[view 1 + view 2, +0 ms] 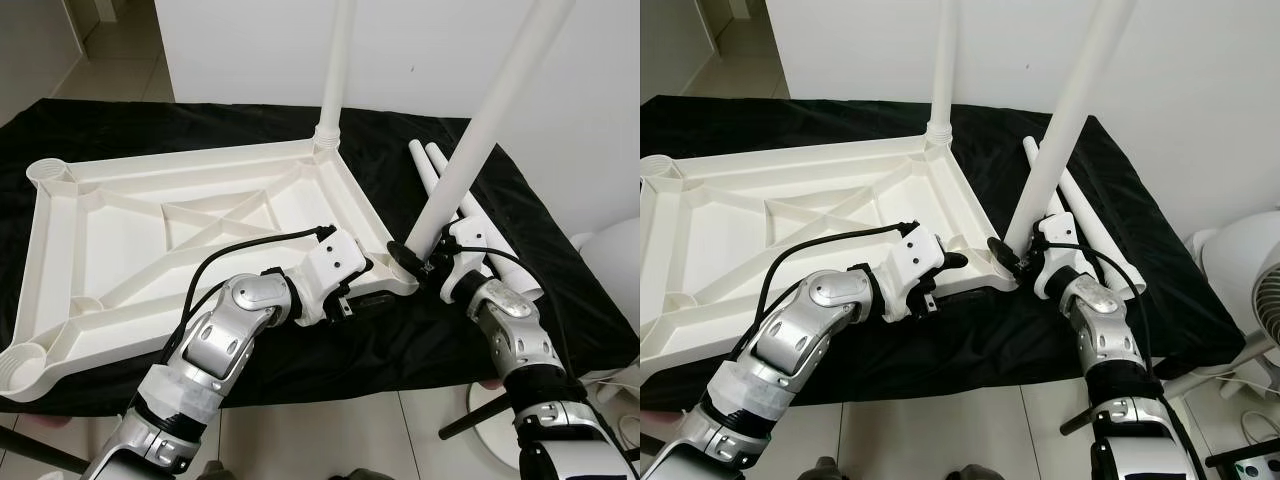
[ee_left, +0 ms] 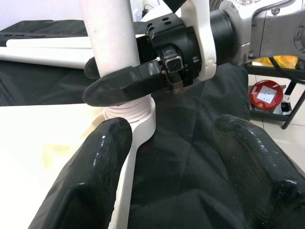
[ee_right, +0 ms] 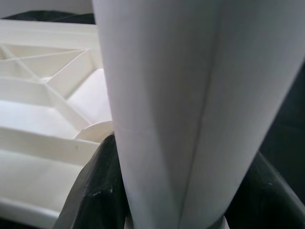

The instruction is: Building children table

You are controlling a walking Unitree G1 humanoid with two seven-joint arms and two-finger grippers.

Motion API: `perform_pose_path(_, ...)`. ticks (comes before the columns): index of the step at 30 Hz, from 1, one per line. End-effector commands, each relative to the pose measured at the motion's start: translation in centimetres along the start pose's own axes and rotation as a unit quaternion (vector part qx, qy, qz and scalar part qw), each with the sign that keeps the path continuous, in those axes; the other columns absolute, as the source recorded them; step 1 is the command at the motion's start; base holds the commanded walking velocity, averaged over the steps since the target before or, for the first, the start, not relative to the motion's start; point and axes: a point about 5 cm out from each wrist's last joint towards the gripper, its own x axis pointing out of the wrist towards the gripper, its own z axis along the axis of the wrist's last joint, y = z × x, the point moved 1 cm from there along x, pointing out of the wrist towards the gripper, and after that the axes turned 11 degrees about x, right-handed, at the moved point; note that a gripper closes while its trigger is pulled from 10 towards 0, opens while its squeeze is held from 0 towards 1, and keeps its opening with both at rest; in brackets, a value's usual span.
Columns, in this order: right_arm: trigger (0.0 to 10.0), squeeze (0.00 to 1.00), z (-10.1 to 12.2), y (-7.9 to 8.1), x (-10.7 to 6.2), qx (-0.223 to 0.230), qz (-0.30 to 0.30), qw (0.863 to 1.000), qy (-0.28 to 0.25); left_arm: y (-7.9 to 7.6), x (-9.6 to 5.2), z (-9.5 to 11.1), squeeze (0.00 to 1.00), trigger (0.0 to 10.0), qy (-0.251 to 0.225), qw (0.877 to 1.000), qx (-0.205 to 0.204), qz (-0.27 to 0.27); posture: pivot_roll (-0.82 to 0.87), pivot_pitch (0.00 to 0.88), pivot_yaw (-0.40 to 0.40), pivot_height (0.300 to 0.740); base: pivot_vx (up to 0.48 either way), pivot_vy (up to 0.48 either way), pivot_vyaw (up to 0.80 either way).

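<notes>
The white plastic table top [image 1: 120, 240] lies upside down on a black cloth. One white leg [image 1: 335, 70] stands upright in its far right corner socket. A second leg [image 1: 480, 130] leans to the right with its lower end at the near right corner socket [image 2: 131, 112]. My right gripper [image 1: 415, 262] is shut on this leg just above the socket, one finger [image 2: 128, 83] wrapped across its front. My left gripper [image 2: 171, 167] is open beside the same corner. The table top's rim lies against one of its fingers [image 2: 90, 176].
Two loose white legs [image 1: 470, 210] lie on the cloth right of the table top. A white wall stands close behind. A fan [image 1: 1250, 290] stands on the tiled floor to the right. The cloth's front edge runs just below my forearms.
</notes>
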Motion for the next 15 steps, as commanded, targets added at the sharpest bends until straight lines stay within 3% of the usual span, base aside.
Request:
perform_pose_path(1, 10.0, 0.00, -2.2, 0.0, -0.5, 0.018, -0.033, 0.998, 0.040, -0.2, 0.1, -0.2, 0.00, 10.0, 0.002, 1.000, 0.002, 0.005, 0.07, 0.000, -0.070, 0.740, 0.000, 0.000, 0.00)
perform_pose_path(4, 10.0, 0.00, -2.2, 0.4, -0.2, 0.020, -0.089, 0.995, 0.026, -0.2, 0.0, -0.2, 0.00, 10.0, 0.002, 1.000, 0.002, 0.004, 0.07, 0.000, -0.068, 0.740, 0.000, 0.000, 0.00)
perform_pose_path(9, 10.0, 0.00, -2.0, 0.8, 0.1, 0.031, -0.127, 0.991, 0.015, -0.3, 0.0, -0.2, 0.00, 10.0, 0.002, 1.000, 0.001, 0.003, 0.07, 0.000, -0.068, 0.740, 0.000, 0.000, 0.00)
perform_pose_path(12, 10.0, 0.00, -1.5, 1.2, 0.6, 0.054, -0.203, 0.978, -0.006, -0.5, -0.1, -0.2, 0.00, 10.0, 0.002, 1.000, -0.002, 0.000, 0.07, 0.000, -0.071, 0.740, 0.000, 0.000, 0.00)
perform_pose_path(15, 10.0, 0.00, -1.4, 1.3, 0.6, 0.058, -0.213, 0.975, -0.009, -0.5, -0.1, -0.2, 0.00, 10.0, 0.002, 1.000, -0.002, 0.000, 0.07, 0.000, -0.071, 0.740, 0.000, 0.000, 0.00)
